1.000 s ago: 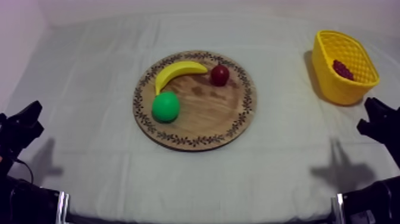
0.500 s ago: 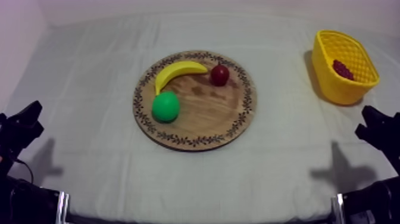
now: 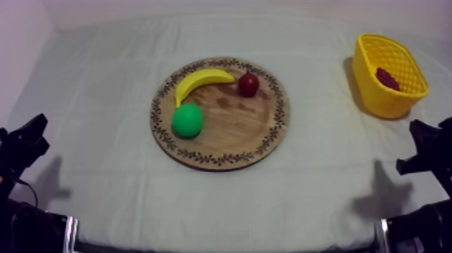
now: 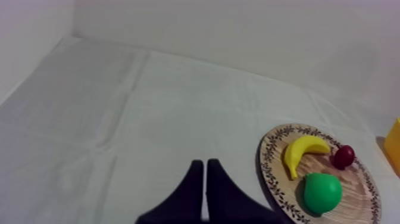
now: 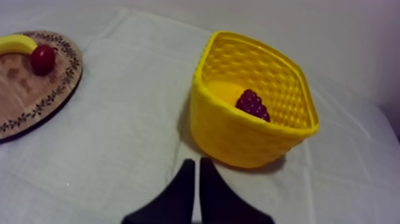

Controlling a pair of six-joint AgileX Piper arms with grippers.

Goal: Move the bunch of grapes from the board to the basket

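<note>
Cloth point(image 3: 101, 101): L pincer point(image 4: 205, 164) & R pincer point(image 5: 197, 162) low at sides, fingers together.

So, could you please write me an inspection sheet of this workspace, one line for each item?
surface: grey-white cloth, lightly creased, no stains seen.
job's things: bunch of grapes lies inside the yellow basket, on the right arm's side; round wooden board mid-table.
clutter: banana, pear and small red fruit lie on the board.
end effectors: left end effector shut on nothing, over the cloth beside the board; right end effector shut on nothing, over the cloth in front of the basket.
cables: thin black cable at the left arm.
surroundings: pale wall behind the table.
</note>
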